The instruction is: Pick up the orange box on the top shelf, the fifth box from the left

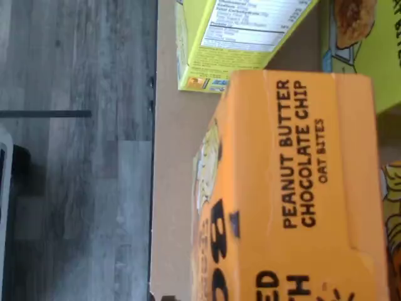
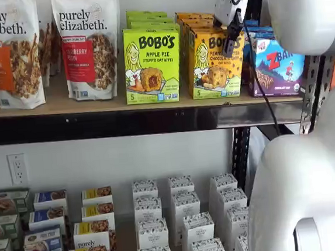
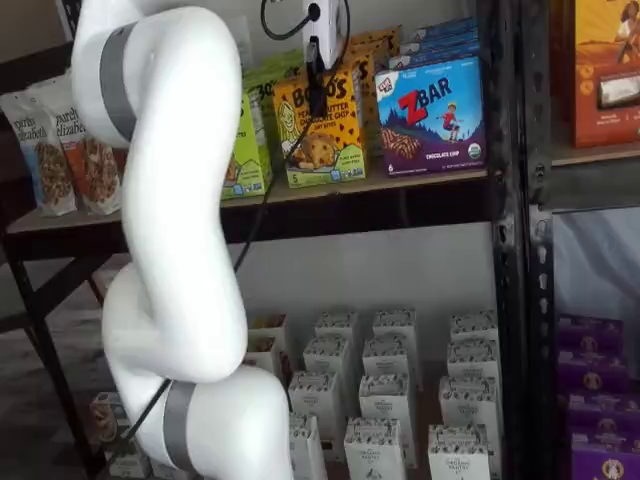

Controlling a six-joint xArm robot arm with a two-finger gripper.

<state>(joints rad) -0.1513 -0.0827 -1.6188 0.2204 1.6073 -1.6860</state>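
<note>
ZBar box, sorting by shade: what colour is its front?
Blue shading to purple, with a red logo; the ZBar box shows best in a shelf view.

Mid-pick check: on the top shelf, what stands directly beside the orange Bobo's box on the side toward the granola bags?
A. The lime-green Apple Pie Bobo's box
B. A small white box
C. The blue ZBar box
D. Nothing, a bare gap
A: in both shelf views the lime-green Apple Pie box stands right next to the orange box, between it and the granola bags; the ZBar box is on its other side.
</note>
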